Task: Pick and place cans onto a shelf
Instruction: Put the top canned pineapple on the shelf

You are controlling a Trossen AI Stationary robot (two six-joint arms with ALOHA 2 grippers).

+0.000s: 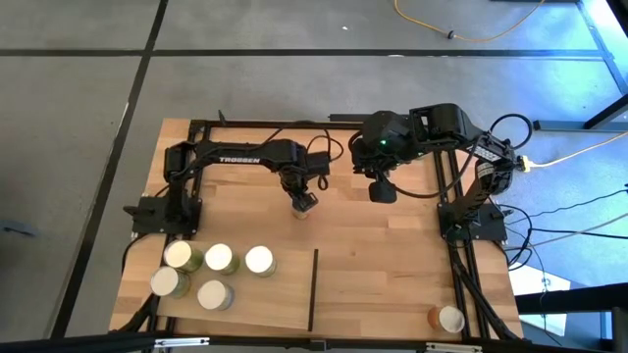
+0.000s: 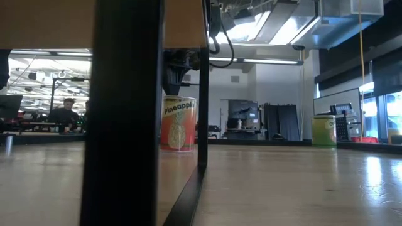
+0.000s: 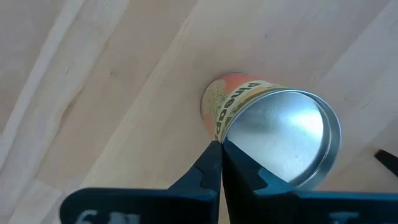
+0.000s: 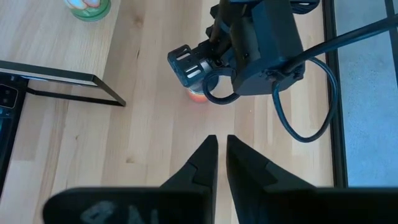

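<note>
Seven cans I can count from above: five pale-topped ones (image 1: 217, 272) bunched on the shelf (image 1: 285, 304) left of its dark divider (image 1: 313, 289), one orange can (image 1: 449, 319) alone near the table's (image 1: 392, 245) front right corner, and the pineapple can (image 3: 261, 118) mostly hidden under my left claw (image 3: 221, 163), whose tips look pinched shut against its rim. Right claw (image 4: 221, 155) hovers nearby, fingers a sliver apart, holding nothing.

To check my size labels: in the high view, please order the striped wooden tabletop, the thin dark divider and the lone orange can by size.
1. striped wooden tabletop, largest by far
2. thin dark divider, long but narrow
3. lone orange can, smallest
</note>
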